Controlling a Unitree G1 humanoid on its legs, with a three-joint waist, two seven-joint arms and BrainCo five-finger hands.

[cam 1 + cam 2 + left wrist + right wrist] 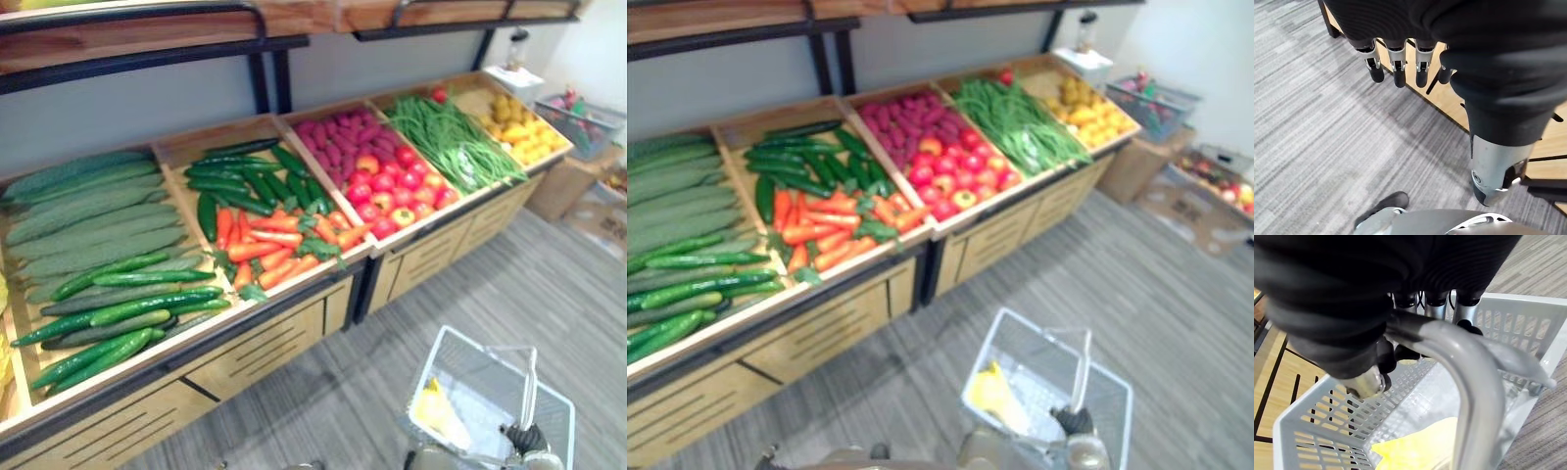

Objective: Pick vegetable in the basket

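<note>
A pale grey plastic basket hangs low over the floor at the bottom right, in front of the stand. My right hand is shut on the basket's handle, which stands upright. A yellow item lies inside the basket. On the sloping wooden stand lie green cucumbers, long pale gourds, carrots, dark cucumbers and green beans. My left hand hangs open over the floor beside the stand's wooden front, holding nothing.
Red fruit, purple roots and yellow fruit fill the bins further right. Another basket of produce sits on a cardboard box at the far right. A black-framed shelf runs above the stand. Grey striped floor lies before it.
</note>
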